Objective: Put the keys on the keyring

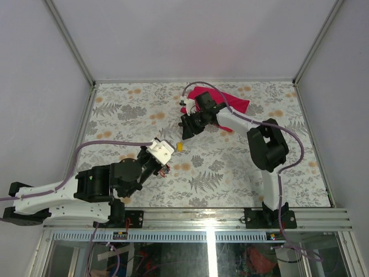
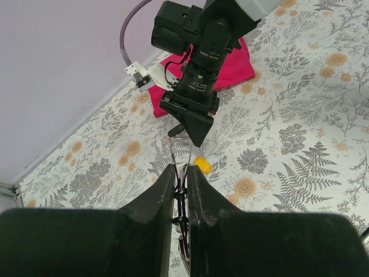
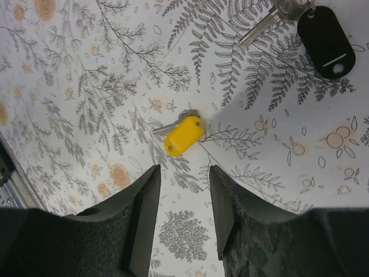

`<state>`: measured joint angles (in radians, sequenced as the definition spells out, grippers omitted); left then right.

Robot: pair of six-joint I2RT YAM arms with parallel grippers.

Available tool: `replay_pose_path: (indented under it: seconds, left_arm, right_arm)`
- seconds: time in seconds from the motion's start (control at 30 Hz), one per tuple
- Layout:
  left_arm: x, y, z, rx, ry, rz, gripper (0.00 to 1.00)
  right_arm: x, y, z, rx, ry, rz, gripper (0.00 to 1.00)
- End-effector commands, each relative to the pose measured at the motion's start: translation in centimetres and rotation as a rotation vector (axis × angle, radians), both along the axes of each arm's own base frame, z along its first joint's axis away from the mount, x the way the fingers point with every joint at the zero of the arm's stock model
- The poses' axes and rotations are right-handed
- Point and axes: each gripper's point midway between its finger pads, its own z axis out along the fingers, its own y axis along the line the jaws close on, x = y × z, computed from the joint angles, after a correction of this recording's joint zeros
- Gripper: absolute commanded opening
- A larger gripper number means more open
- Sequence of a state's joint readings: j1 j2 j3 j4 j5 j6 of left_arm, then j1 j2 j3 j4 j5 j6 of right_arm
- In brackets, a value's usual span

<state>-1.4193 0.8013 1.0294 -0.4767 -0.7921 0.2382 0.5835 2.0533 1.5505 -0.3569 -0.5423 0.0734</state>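
Note:
A yellow-headed key [image 3: 184, 136] lies flat on the floral table, also visible in the top view [image 1: 180, 146] and the left wrist view [image 2: 203, 165]. My right gripper [image 3: 184, 173] hovers just short of it, open, with nothing between its fingers; from above the right gripper [image 1: 185, 131] sits right behind the key. My left gripper [image 2: 181, 168] is shut on the thin silver keyring [image 2: 180, 151], whose loop sticks out past the fingertips toward the key. A black key tag [image 3: 326, 40] and a silver key blade [image 3: 259, 30] show at the right wrist view's top edge. A red key shows just below my left gripper in the top view.
A magenta cloth [image 1: 226, 100] lies at the back of the table behind the right arm, also seen as the magenta cloth [image 2: 230, 68] in the left wrist view. Grey walls enclose the table on the left, back and right. The left gripper [image 1: 163, 168] rests left of centre.

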Motion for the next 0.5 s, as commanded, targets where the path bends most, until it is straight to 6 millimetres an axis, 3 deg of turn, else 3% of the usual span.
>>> replay_pose_path:
  seconds: [0.0,0.47]
  left_arm:
    - [0.4,0.5,1.9,-0.059,-0.009,0.040,0.00]
    - [0.7,0.0,1.4,-0.025,-0.015,0.053,0.00]
  right_arm:
    - [0.4,1.0,-0.7,0.033,0.008,0.120,0.46]
    - [1.7,2.8,-3.8,0.067,0.060,0.143,0.46]
